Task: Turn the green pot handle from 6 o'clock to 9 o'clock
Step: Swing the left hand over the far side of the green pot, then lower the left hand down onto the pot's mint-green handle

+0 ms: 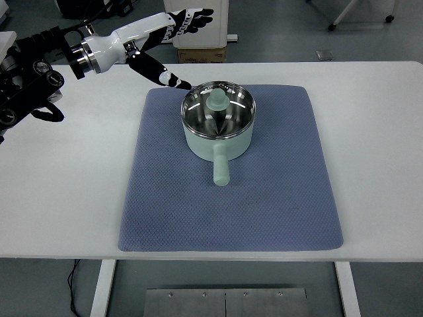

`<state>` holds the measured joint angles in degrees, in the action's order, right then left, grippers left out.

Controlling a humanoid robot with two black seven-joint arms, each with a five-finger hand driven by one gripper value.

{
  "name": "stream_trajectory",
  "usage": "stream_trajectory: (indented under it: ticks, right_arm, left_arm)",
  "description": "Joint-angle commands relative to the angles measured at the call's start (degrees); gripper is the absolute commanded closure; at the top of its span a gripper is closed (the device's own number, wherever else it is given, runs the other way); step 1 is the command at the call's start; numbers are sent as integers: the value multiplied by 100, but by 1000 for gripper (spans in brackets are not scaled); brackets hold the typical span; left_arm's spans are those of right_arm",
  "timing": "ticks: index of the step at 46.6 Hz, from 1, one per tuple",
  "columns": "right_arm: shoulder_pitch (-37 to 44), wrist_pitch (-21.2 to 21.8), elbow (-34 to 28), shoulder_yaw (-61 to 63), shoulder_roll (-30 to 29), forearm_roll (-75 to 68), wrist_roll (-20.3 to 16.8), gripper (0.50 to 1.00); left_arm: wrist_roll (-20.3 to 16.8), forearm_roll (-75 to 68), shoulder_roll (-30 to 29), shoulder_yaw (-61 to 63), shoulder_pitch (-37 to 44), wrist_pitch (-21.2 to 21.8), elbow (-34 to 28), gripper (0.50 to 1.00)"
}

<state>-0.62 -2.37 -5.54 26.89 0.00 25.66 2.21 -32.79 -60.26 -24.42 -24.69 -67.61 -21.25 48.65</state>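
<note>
A pale green pot (219, 123) with a glass lid and green knob (217, 101) stands on the blue-grey mat (264, 198). Its handle (221, 166) points toward the near edge, at 6 o'clock. My left hand (173, 33) hovers above the table's far edge, fingers spread and holding nothing. Its thumb (158, 72) reaches down toward the pot's far-left rim without touching it. The right arm does not show.
The white table (66, 185) carries only the mat and pot. A cardboard box (201, 55) and a white cabinet stand on the floor behind the table. Black robot hardware (23, 89) sits at the left edge.
</note>
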Motion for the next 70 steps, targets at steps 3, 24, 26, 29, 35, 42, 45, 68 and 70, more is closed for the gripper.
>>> stream_trajectory:
  ticks: [3, 24, 26, 29, 35, 42, 45, 68, 70]
  right_arm:
    - [0, 0, 0, 0, 0, 0, 7, 500]
    - [0, 0, 0, 0, 0, 0, 7, 500]
    - [0, 0, 0, 0, 0, 0, 7, 500]
    - [0, 0, 0, 0, 0, 0, 7, 500]
    - [0, 0, 0, 0, 0, 0, 7, 500]
    - [0, 0, 0, 0, 0, 0, -2, 500]
    - [0, 0, 0, 0, 0, 0, 7, 500]
    - [0, 0, 0, 0, 0, 0, 7, 500]
    - [0, 0, 0, 0, 0, 0, -2, 500]
  left_arm:
    - [-35, -451, -10, -9, -68, -2, 198, 500]
    - [-221, -2244, -195, 447, -604, -2, 1199, 500]
    - [-221, -2262, -194, 596, -683, -2, 1261, 500]
    - [-221, -2271, -168, 816, -806, -2, 1366, 500]
    - [-221, -2271, -107, 1212, -1078, -11, 1498, 500]
    - [-221, -2508, 122, 1625, -1386, -90, 1525, 500]
    - [-221, -2718, 218, 1748, -1465, -134, 1525, 500]
    - [-221, -3440, 851, 2847, -2265, -231, 1525, 500]
    - [-221, -3457, 851, 2891, -2318, -275, 1525, 500]
